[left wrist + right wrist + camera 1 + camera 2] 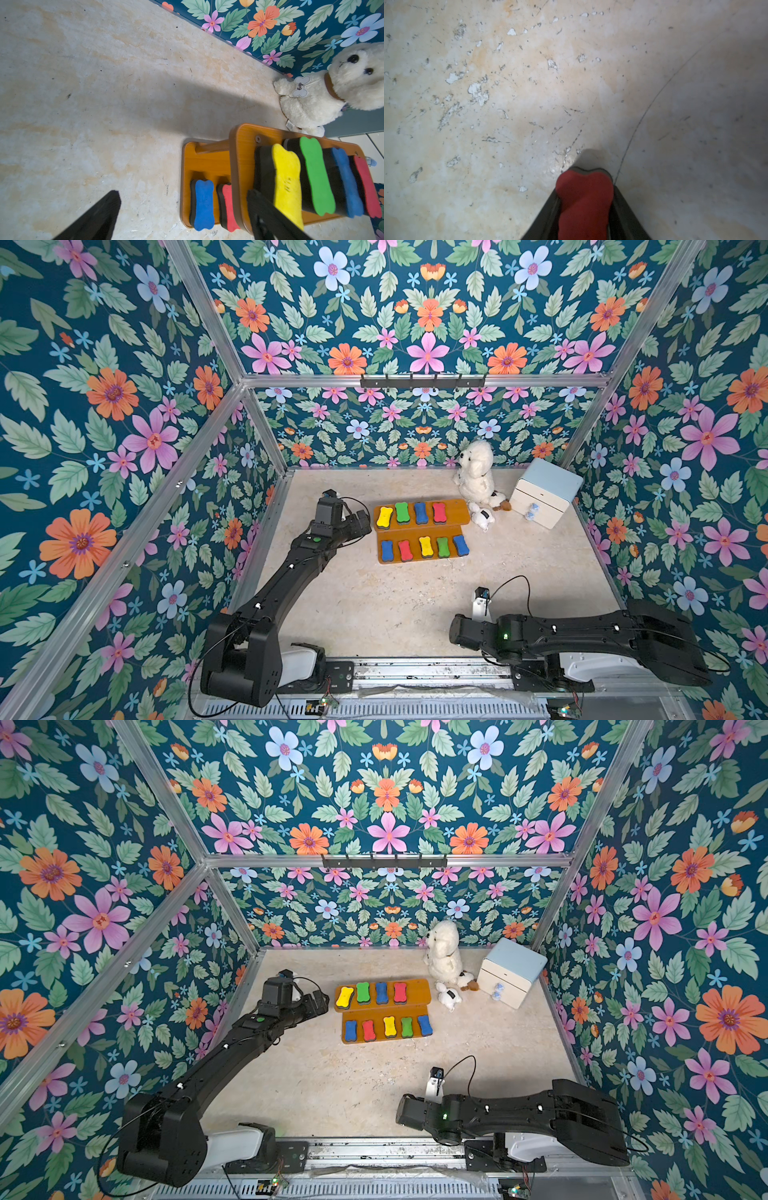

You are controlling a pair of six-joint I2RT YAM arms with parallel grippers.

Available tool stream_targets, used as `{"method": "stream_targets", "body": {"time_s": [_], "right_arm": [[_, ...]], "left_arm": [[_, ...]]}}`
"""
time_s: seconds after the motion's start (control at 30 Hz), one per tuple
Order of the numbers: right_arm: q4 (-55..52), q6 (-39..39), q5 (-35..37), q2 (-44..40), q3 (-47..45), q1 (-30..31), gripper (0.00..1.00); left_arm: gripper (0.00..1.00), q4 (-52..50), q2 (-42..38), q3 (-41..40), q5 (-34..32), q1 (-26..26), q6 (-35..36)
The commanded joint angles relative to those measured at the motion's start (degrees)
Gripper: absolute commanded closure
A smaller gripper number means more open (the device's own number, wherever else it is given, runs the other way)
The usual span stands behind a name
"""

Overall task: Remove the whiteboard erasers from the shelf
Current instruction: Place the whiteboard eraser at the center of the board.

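The orange-brown shelf (pixel 457 510) lies mid-table, and its two tiers carry several whiteboard erasers. On the upper tier are yellow (pixel 385 517), green (pixel 402 512), blue and red ones. The lower tier starts with blue (pixel 202 204) and red (pixel 227 207). My left gripper (pixel 365 524) hangs open at the shelf's left end. In the left wrist view the left gripper (pixel 184 194) has one finger beside the yellow eraser (pixel 287 182) and one over bare table. Near the front, my right gripper (pixel 585 193) is opening around a red eraser (pixel 584 205) just above the table.
A white plush dog (pixel 478 472) sits behind the shelf's right end, with a small plush toy (pixel 482 517) beside it. A white-and-light-blue drawer box (pixel 544 493) stands at the back right. Floral walls enclose three sides.
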Motion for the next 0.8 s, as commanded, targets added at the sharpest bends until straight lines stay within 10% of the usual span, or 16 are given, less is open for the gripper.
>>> {"method": "stream_targets", "body": {"time_s": [0.0, 0.77], "right_arm": [[-4.2, -0.9, -3.2, -0.7, -0.8, 0.2, 0.59], [-4.9, -2.7, -2.7, -2.3, 0.9, 1.2, 0.48]], "left_arm": [[0.01, 1.2, -0.2, -0.1, 0.0, 0.0, 0.2], [0.01, 1.3, -0.4, -0.1, -0.3, 0.0, 0.4]]}}
